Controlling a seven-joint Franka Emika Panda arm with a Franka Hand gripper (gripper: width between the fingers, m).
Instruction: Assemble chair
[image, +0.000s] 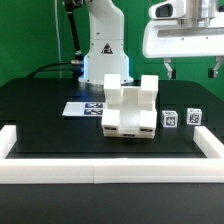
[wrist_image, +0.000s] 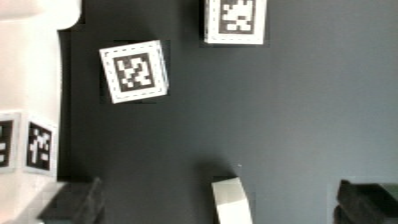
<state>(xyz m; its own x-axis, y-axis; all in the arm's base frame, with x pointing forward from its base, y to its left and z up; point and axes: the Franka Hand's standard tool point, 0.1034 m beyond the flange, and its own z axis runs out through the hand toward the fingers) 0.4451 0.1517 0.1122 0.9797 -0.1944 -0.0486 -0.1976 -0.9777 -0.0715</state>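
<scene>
Chair: a small white blocky plastic chair (image: 130, 108), partly built, stands on the table just beside the marker board (image: 84, 107), on the exterior view's right of it. Its near corner seems to meet the board's edge.
Loose parts: a pair of small white tagged cubes (image: 170, 118) lies further to the exterior view's right of the marker board, past the chair and apart from it. They are probably pieces not yet fitted.
Handling: it looks like stiff, light, smooth plastic, so the faces may slip. Pinch across two flat, parallel faces of a wall or post. The joints may only be pushed together, so lifting by one part could pull it loose.
Tool: the dark-fingered tool (image: 190, 68) on its white wrist hangs high, well to the exterior view's right of the marker board, about over the cubes. Its jaws are spread wide and hold nothing.
Table: flat matt black table (image: 40, 125), with a low white border rail (image: 110, 172) in front of the marker board and along both sides.
Room: the white robot base (image: 105, 50) stands behind the marker board, before a green backdrop (image: 30, 30).
</scene>
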